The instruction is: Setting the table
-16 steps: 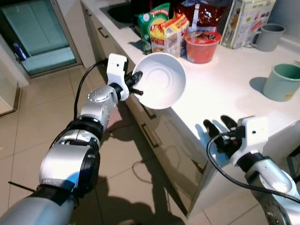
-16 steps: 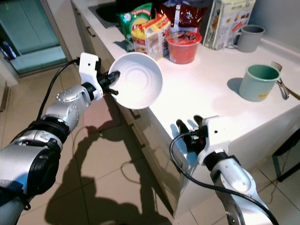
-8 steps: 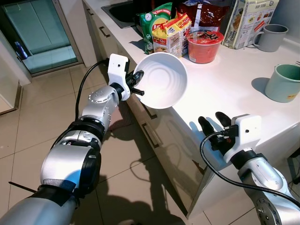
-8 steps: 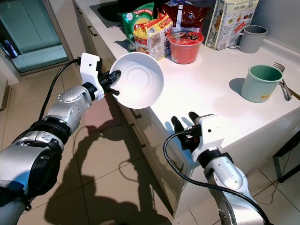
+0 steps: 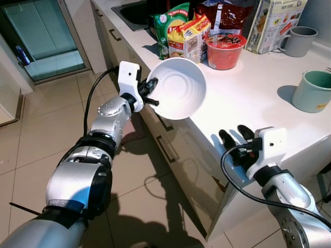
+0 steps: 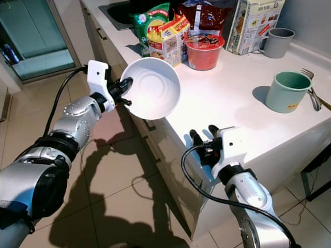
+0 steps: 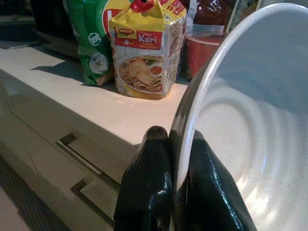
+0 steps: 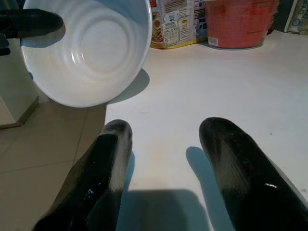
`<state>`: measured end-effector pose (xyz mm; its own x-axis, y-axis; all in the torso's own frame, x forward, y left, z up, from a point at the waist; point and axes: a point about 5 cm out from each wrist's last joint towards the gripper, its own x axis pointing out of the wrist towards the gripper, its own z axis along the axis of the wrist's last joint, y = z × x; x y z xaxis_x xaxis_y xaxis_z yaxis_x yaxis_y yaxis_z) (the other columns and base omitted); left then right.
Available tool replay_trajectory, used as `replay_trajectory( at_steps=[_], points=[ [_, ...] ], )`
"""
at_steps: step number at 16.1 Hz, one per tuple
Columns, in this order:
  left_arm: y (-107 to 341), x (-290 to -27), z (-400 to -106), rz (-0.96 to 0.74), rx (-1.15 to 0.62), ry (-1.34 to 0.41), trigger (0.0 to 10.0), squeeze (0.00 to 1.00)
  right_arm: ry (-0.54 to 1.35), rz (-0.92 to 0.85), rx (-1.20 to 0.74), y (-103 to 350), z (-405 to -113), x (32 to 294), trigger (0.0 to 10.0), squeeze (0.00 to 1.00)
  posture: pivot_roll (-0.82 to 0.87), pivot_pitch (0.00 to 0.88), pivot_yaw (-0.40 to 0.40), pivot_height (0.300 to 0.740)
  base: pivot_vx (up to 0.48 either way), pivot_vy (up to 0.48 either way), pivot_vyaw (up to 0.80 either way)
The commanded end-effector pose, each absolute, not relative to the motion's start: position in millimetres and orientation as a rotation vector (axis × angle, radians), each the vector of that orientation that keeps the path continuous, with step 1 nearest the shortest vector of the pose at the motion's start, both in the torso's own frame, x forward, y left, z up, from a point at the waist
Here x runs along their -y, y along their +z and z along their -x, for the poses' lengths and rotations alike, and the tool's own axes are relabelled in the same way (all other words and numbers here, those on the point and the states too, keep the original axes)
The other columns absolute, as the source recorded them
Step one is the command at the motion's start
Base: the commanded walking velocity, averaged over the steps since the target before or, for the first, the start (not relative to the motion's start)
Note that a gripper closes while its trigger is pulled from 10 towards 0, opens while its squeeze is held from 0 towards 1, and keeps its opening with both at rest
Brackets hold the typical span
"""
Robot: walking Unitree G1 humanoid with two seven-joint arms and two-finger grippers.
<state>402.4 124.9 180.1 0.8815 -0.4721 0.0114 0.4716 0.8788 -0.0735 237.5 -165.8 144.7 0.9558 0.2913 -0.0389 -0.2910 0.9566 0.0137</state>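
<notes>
**Op:** Bowl (image 5: 180, 88) first. Where do you have it?

**Spotter:** Your left gripper (image 5: 151, 92) has it, 2 black fingers (image 7: 147, 192) clamped on the rim, 1 inside the wall and 1 outside. It hangs in the air over the near edge of the white counter (image 5: 258, 103), not resting on anything.

**Op:** Which way does it point?

**Spotter:** Tipped up on edge. The open mouth faces back toward your head camera and to your right, so the base points away, toward the snack packets (image 5: 182, 33) and the red cup of noodles (image 5: 224, 49). It's round, so no long axis to speak of; what matters is the rim plane, which stands near vertical.

**Op:** And the other arm?

**Spotter:** Your right gripper (image 5: 236, 142) hovers low at the counter's front edge, fingers apart and holding nothing. The bowl lies ahead of it and off to your left, well apart.

**Op:** So what does the next move need?

**Spotter:** I'd judge you must roll the left wrist until the mouth faces up, then lower it onto bare counter. The green mug (image 5: 312, 90) stands far to your right, out of the way.
</notes>
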Motion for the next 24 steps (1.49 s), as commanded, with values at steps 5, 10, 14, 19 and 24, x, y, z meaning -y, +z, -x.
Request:
replay_trajectory(
  at_steps=[5,10,14,19,24],
  points=[
    [180.2,-129.0,-402.1,0.09,0.012,-0.47,0.0,0.0,0.305,-0.039,-0.045,145.2,-239.7,163.2,10.0,0.0,-0.08,0.0,0.105,0.74,0.0,0.0,0.0],
    [178.7,-128.4,-401.8,0.102,0.011,-0.461,0.0,0.0,0.311,-0.037,-0.05,144.5,-240.7,160.4,10.0,0.0,-0.08,0.0,0.101,0.74,-0.073,0.0,0.0],
    [178.7,-129.4,-402.0,0.116,0.009,-0.456,0.0,0.0,0.316,-0.041,-0.052,144.8,-241.2,158.4,10.0,0.0,-0.08,0.0,0.101,0.74,-0.401,0.0,0.0],
    [180.0,-129.7,-402.3,0.125,0.016,-0.453,0.0,0.04,0.32,-0.04,-0.052,146.5,-242.0,157.6,10.0,0.0,-0.08,0.0,0.098,0.74,-0.234,0.0,0.0],
    [178.8,-126.7,-401.6,0.111,0.012,-0.471,0.0,0.02,0.32,-0.042,-0.055,147.1,-242.2,157.0,10.0,0.0,-0.07,0.0,0.1,0.74,0.0,0.0,0.0]
  ],
)
